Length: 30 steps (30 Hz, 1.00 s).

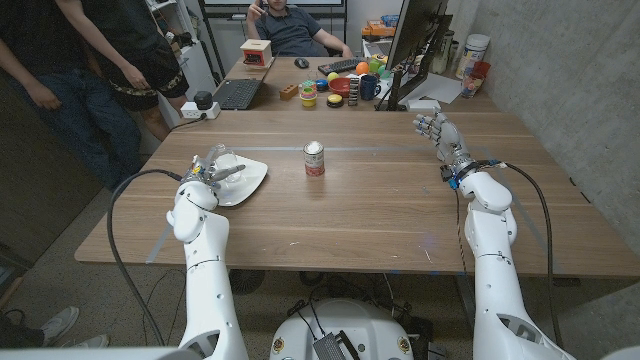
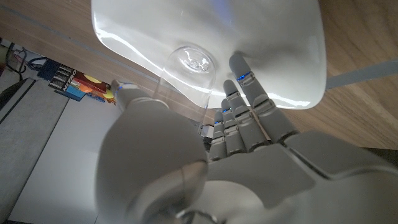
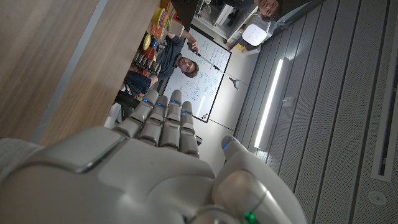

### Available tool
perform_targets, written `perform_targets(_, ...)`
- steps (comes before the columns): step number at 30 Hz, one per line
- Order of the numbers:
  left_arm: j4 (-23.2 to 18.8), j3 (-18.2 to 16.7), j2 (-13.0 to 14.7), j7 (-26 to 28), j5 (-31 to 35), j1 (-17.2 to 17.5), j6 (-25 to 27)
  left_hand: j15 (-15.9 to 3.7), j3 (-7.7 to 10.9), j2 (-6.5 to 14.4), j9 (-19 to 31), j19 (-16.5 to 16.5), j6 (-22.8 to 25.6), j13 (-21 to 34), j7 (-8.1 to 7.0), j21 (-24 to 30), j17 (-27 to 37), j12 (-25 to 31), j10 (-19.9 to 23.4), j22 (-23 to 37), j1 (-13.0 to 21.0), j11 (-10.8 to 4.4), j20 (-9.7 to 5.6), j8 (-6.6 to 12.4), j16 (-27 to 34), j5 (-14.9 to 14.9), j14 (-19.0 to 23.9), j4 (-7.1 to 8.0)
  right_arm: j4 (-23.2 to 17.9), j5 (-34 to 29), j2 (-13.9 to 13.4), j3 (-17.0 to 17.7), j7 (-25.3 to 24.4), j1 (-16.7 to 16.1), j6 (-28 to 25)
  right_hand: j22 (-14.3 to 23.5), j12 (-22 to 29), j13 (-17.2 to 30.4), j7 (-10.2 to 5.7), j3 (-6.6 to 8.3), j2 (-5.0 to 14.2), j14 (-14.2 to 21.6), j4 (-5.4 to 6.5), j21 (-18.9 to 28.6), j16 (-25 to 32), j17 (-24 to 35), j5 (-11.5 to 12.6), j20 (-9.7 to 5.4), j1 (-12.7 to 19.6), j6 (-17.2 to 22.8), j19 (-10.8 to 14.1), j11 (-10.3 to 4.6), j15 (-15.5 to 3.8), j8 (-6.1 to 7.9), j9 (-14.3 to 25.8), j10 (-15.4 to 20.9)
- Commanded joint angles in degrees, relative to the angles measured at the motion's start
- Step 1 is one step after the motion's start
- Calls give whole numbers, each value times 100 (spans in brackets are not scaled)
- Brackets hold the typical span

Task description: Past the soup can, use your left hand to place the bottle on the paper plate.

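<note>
You won't find any text you can read here. The soup can [image 1: 314, 159], right of your left hand [image 1: 205, 170], has a red-and-white label, but its print is too small.

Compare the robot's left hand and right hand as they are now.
The left hand is beside a clear bottle on the paper plate; the right hand holds nothing. The left hand's fingers are extended beside the bottle; the right hand's are apart, raised off the table. Both are white.

head overhead of table [image 1: 400, 210], wrists close-up
</note>
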Motion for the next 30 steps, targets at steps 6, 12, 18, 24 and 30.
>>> perform_targets(6, -250, -32, -113, 200, -249, 102, -272, -158, -41, -11, 13, -82, -25, 11, 235, -90, 12, 33, -60, 20, -149, 36, 32, 49, 39, 79, -79, 36, 59, 0, -18, 13, 44, 50, 19, 22, -12, 18, 7, -36, 10, 67, 22, -31, 16, 0, 55, -152, -65, 64, 53, -4, 21, 14, 29, 26)
perform_targets(12, -387, -67, -150, 247, -364, 163, -437, -163, -39, -17, 10, -107, -23, 11, 241, -120, 12, 47, -62, 21, -199, 31, 38, 59, 48, 94, -103, 54, 49, -3, -12, 22, 32, 40, 26, 22, -11, 18, 11, -42, 9, 66, 24, -39, 15, 0, 56, -150, -68, 67, 58, 5, 25, 14, 29, 31)
perform_targets(18, -540, -54, -205, 225, -388, 221, -532, -149, -39, -28, 8, -122, -16, 11, 242, -147, 12, 53, -78, 22, -246, 33, 42, 70, 53, 109, -128, 69, 36, 6, -19, 25, 52, 39, 22, 22, -12, 19, 12, -51, 4, 66, 28, -50, 13, 0, 57, -150, -75, 70, 63, -8, 20, 14, 29, 34)
perform_targets(24, -648, -71, -253, 338, -447, 257, -705, -93, -35, -49, 1, -251, -103, 10, 232, -243, 10, 44, -173, 24, -335, 61, 100, 54, 27, 143, -294, 92, 26, 17, -16, 39, 43, 20, 39, 23, -11, 19, 14, -61, -1, 73, 31, -58, 15, 1, 58, -149, -81, 77, 73, 0, 30, 15, 29, 41)
perform_targets(30, -719, -99, -323, 403, -466, 255, -767, -78, -32, -53, -2, -295, -112, 10, 233, -283, 10, 43, -217, 25, -382, 64, 127, 60, 32, 158, -337, 105, 4, 36, -9, 58, 39, -1, 33, 23, -13, 19, 20, -70, -5, 81, 34, -67, 17, 1, 60, -152, -86, 86, 85, -1, 30, 17, 29, 41)
